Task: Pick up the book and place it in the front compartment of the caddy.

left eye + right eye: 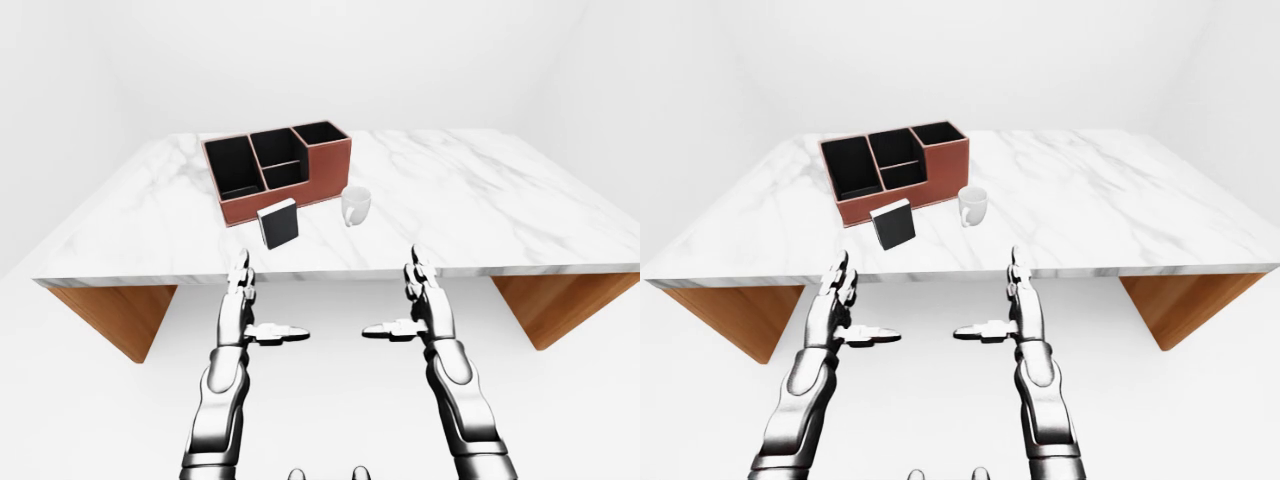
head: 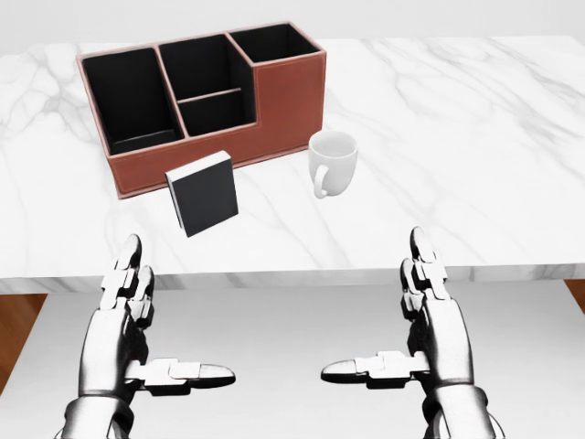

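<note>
A small black book (image 2: 203,193) with white page edges stands upright on the marble table (image 2: 475,119), just below the caddy in the head view. The brown caddy (image 2: 206,96) has several black-lined compartments and sits at the upper left. My left hand (image 2: 151,334) hovers open below the table's near edge, under the book. Further right at the same height, my right hand (image 2: 402,329) is also open, fingers up and thumb pointing inward. Neither hand touches anything.
A white mug (image 2: 331,162) stands right of the book, close to the caddy's lower right corner. The table rests on wooden supports (image 1: 115,315) at both ends. White floor and walls surround it.
</note>
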### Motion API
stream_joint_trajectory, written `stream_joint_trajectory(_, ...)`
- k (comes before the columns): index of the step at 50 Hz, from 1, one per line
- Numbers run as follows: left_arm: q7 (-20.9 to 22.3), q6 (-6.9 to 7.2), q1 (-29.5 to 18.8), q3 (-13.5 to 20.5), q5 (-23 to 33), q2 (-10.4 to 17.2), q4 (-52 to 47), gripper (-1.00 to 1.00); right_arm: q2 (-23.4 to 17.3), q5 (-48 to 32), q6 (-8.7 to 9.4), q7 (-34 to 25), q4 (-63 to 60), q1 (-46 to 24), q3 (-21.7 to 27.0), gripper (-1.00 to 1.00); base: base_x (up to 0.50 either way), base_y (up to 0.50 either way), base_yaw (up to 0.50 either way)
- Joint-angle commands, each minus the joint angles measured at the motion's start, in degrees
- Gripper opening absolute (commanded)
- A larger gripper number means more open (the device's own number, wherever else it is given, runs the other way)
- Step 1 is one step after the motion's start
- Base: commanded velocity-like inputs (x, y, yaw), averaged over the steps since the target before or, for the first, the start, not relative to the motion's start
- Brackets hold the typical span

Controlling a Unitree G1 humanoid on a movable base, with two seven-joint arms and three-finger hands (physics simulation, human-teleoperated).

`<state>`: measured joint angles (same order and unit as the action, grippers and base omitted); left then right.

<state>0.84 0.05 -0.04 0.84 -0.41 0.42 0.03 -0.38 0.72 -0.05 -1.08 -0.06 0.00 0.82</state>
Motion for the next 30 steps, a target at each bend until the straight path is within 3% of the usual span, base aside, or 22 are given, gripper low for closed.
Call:
stream_joint_trajectory(1, 1.3, 0.64, 0.3, 1.2, -0.5, 0.7, -0.8, 1.00, -0.6, 1.3, 0.28, -1.9, -0.8, 0.0, 1.2, 1.00, 0.00, 0.00, 0.00)
stream_joint_trajectory(9, 1.7, 2.43, 0.7, 1.2, -0.7, 0.7, -3.0, 1.00, -0.6, 1.4, 2.94, -1.8, -4.5, 0.6, 1.1, 1.00, 0.00, 0.00, 0.00)
stream_joint_trajectory(15, 2.0, 4.90, 0.8, 1.2, -0.8, 0.7, -5.7, 1.00, -0.6, 1.3, 4.77, -1.7, -6.6, 0.7, 1.0, 1.00, 0.00, 0.00, 0.00)
stream_joint_trajectory(30, 2.7, 4.95, 0.8, 2.3, -1.5, 1.2, -12.0, 1.00, -0.7, 1.0, 5.05, -2.0, -13.6, 1.4, 0.9, 1.00, 0.00, 0.00, 0.00)
